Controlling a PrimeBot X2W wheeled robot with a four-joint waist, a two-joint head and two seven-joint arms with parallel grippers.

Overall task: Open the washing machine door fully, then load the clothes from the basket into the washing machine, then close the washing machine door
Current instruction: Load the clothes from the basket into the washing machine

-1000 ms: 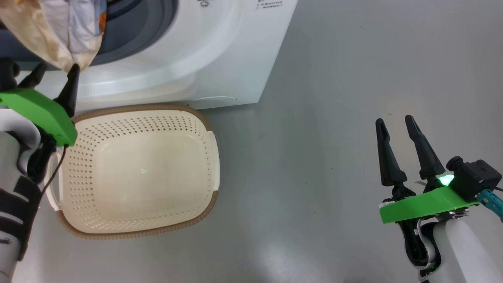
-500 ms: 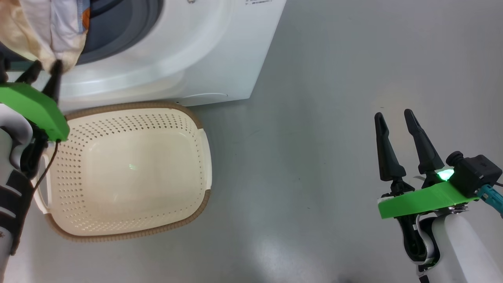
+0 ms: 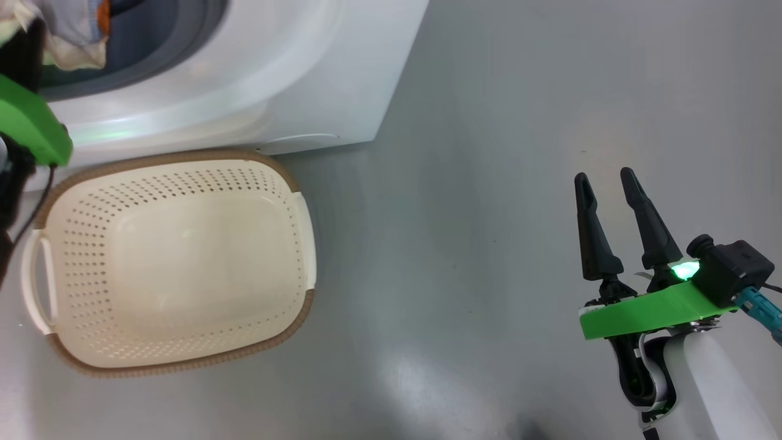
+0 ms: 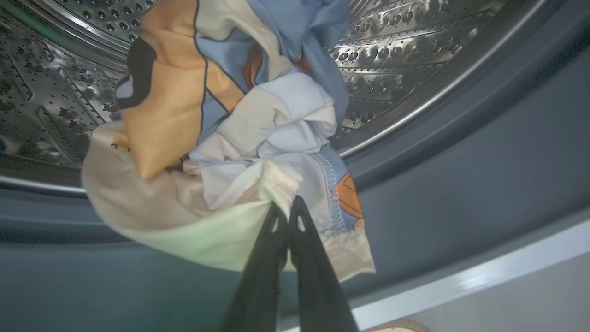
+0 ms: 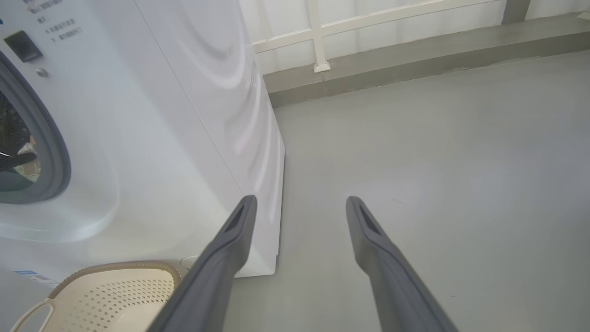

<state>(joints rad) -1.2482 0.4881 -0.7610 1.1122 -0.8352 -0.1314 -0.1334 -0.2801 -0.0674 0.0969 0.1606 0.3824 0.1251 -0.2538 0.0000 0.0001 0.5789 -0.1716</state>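
**Left hand** point(image 4: 288, 216): the fingers were pressed together, with their tips at the cream hem of the clothes point(image 4: 221, 138). By the wrist view they were pinching that hem.

**Clothes:** the bundle lay half in and half out of the washing machine point(image 3: 275, 79). Its blue and orange folds were inside the steel drum point(image 4: 415, 55), and its cream part drooped over the grey rubber ring point(image 4: 461, 175). The grip at the lowest hanging edge was judged to be meant for lifting that overhang clear of the ring, so that nothing would be trapped.

**Basket** point(image 3: 183, 365): it stood on the floor point(image 3: 489, 183) just beside the machine's foot and held nothing, so loading was judged nearly complete.

**Right hand** point(image 3: 603, 177): the fingers were spread wide and held nothing. It hung over bare floor well apart from the machine, presumably kept out of the way.

**Outstanding:** closing the washing machine door.
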